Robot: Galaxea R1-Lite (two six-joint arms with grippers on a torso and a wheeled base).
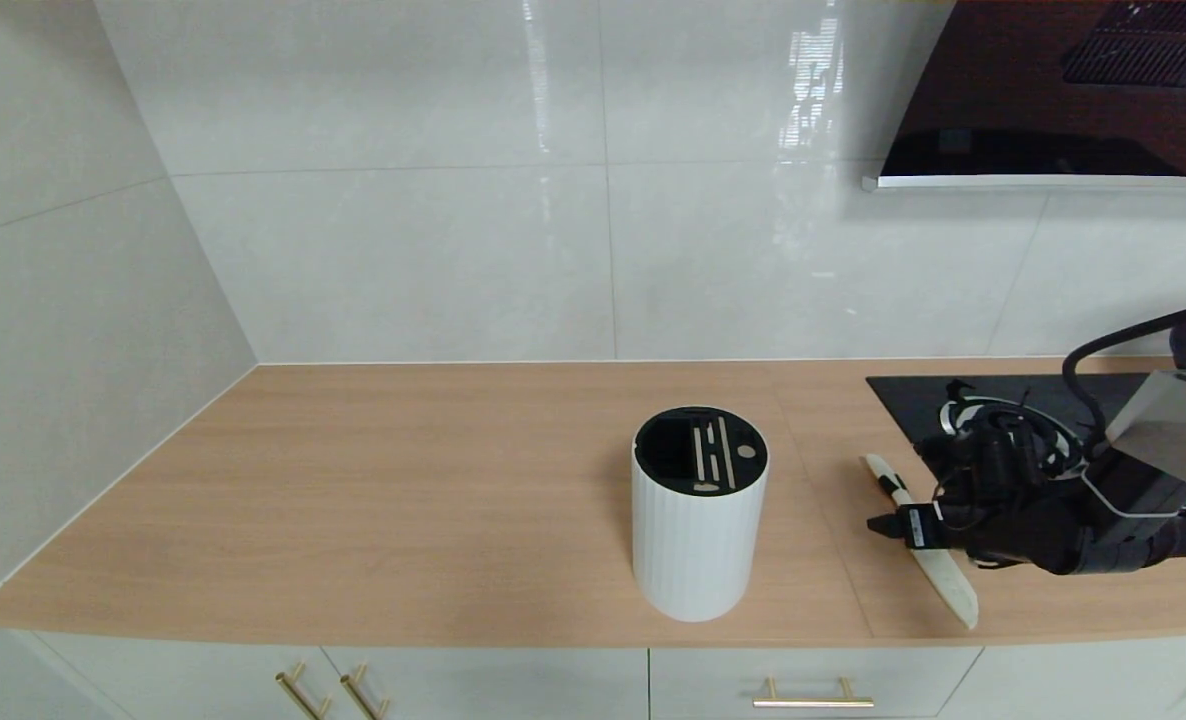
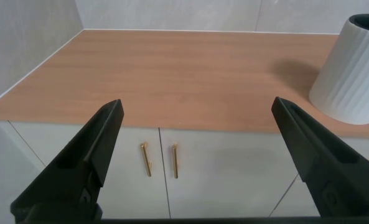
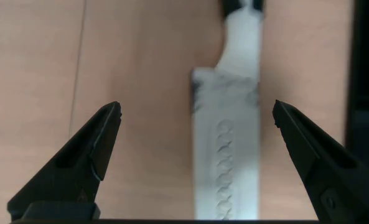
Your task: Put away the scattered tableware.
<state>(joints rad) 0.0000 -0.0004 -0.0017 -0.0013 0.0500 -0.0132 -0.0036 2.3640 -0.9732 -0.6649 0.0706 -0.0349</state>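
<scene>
Judging the long white knife with a black-banded handle (image 1: 951, 588) as light, stiff and rather slippery, perhaps brittle if ceramic. Lies flat on the light wooden countertop (image 1: 433, 480) at lower right of the head view, right of the white ribbed cylindrical holder with a black slotted top (image 1: 698, 540). Best taken across the thicker handle, since thin and hard to lift. Hovering over it, the right gripper (image 3: 195, 111), jaws spread wide, grasping nothing; likewise released, the left gripper (image 2: 196, 155), near the cabinet front. Covered by the arm at its middle in the head view; cut off at both ends in the right wrist view.
</scene>
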